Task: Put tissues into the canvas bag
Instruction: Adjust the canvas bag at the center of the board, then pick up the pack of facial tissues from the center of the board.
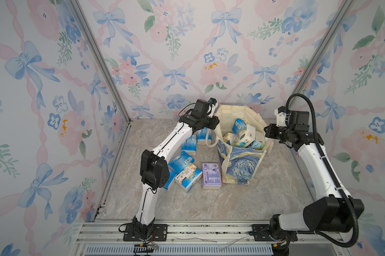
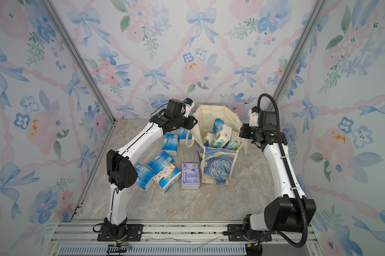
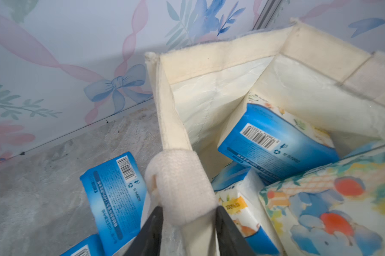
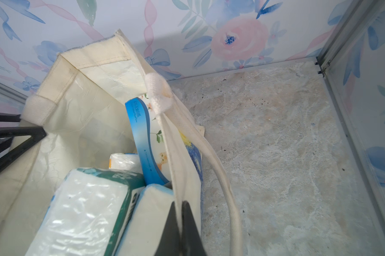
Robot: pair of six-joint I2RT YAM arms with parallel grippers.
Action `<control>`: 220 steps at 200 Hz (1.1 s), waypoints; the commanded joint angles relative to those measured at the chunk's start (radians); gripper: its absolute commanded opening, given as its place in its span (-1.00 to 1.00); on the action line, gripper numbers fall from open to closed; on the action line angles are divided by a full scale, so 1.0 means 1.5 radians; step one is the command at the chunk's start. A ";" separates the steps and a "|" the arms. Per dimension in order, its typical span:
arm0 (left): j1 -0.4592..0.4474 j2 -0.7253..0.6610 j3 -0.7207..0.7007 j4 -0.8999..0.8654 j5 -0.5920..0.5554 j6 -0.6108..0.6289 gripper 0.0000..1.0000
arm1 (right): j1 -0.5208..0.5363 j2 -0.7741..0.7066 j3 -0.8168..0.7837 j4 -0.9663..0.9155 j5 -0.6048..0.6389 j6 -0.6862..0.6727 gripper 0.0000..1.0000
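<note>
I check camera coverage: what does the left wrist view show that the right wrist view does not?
Only left wrist: a blue tissue pack lying on the table beside the canvas bag. Only right wrist: the right fingers shut on the bag's rim, and its rope handle hanging outside. Both: the bag's cream inside with packs, and the left fingers apart astride its rim.

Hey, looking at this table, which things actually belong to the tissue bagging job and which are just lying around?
Job things: canvas bag; packs already inside; blue packs on the table; lilac pack; right tool pinching the bag's rim; left tool astride the opposite rim.
Just surroundings: marble tabletop; floral walls; metal frame.
</note>
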 commanded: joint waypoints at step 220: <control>0.080 -0.227 -0.348 0.012 -0.217 -0.103 0.96 | 0.015 -0.035 -0.004 0.036 -0.023 0.005 -0.93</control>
